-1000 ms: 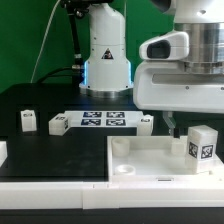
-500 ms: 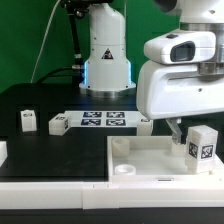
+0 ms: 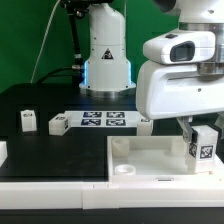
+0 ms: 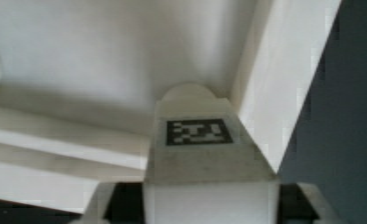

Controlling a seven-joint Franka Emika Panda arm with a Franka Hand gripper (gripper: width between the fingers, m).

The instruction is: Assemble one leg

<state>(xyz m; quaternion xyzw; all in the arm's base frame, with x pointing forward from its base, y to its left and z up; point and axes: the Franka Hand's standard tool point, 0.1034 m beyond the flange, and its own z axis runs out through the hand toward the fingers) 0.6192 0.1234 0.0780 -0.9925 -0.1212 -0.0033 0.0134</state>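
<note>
My gripper (image 3: pixel 203 131) is shut on a leg (image 3: pixel 205 148), a small white block with a black-and-white marker on its face. It holds the leg upright over the right part of the large flat white square piece (image 3: pixel 150 158). In the wrist view the leg (image 4: pixel 198 125) runs out from between my gripper's (image 4: pixel 194 208) dark fingers (image 4: pixel 119 204), marker facing the camera, with the white piece (image 4: pixel 73 85) behind it. Whether the leg's lower end touches the piece cannot be told.
Two more legs (image 3: pixel 28 121) (image 3: pixel 58 124) stand on the black table at the exterior view's left. Another (image 3: pixel 146 122) stands beside the marker board (image 3: pixel 103 119). A white part (image 3: pixel 2 150) shows at the left edge. The arm's base (image 3: pixel 105 55) is behind.
The gripper has turned and its fingers have closed in on the leg. The other parts have not moved.
</note>
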